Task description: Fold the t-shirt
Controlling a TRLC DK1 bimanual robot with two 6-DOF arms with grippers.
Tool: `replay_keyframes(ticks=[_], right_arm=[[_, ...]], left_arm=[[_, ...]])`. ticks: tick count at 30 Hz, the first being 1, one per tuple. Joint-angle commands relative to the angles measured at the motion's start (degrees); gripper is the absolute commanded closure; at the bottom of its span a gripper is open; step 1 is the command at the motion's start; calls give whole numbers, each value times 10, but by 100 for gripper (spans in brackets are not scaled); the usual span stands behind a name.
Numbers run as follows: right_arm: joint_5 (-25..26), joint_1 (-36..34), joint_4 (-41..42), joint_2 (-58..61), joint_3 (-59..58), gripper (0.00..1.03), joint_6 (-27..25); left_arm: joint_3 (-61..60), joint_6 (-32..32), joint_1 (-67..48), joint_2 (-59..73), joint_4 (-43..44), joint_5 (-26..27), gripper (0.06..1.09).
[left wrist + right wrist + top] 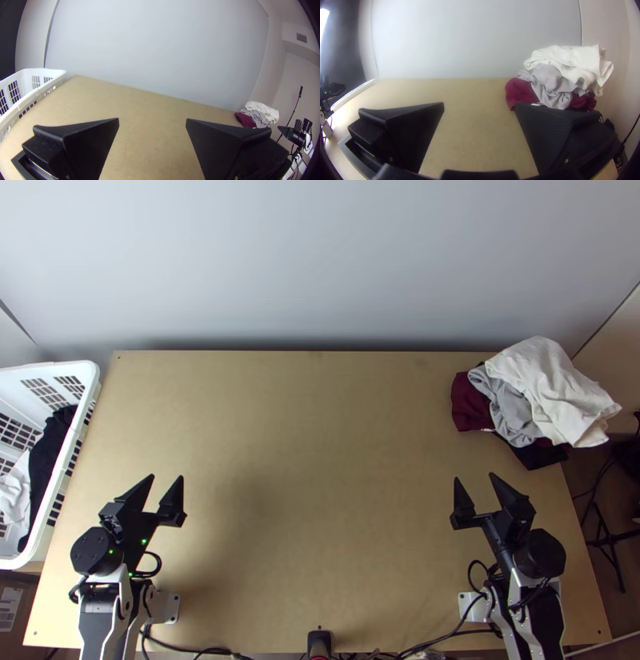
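Rumpled clothes [552, 384] heaped at the table's [320, 452] two o'clock, basket [67, 456] placed at nine, left pincer [166, 477] spread wide at eight, right pincer [474, 476] spread wide at four

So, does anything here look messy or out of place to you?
The pile of clothes at the table's far right corner looks untidy: bunched, not folded, its white top piece seemingly jutting past the edge. Nothing looks spilled.

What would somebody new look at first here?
Probably the messy heap of clothes at the table's far right corner, with a big white cloth on top. Next, the white basket at the left edge, then the two black grippers, open like beaks near the front.
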Motion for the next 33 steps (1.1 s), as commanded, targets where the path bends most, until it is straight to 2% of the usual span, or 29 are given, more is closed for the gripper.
replay_keyframes(ticks=[1, 19, 25, 28, 30, 33], right_arm=[[0, 0, 0, 0, 0, 4, 0], [0, 0, 0, 0, 0, 4, 0], [0, 4, 0, 0, 0, 4, 0], [2, 27, -1, -1, 0, 4, -2], [26, 18, -6, 0, 0, 4, -9], [29, 7, -10, 1, -1, 4, -58]], left_arm=[[0, -1, 0, 0, 0, 0, 11], [1, -3, -6, -1, 4, 0, 11], [0, 16, -2, -1, 25, -4, 11], [0, 44, 1, -1, 26, -46, 11], [1, 78, 7, -2, 10, -54, 11], [0, 106, 8, -1, -20, -88, 11]])
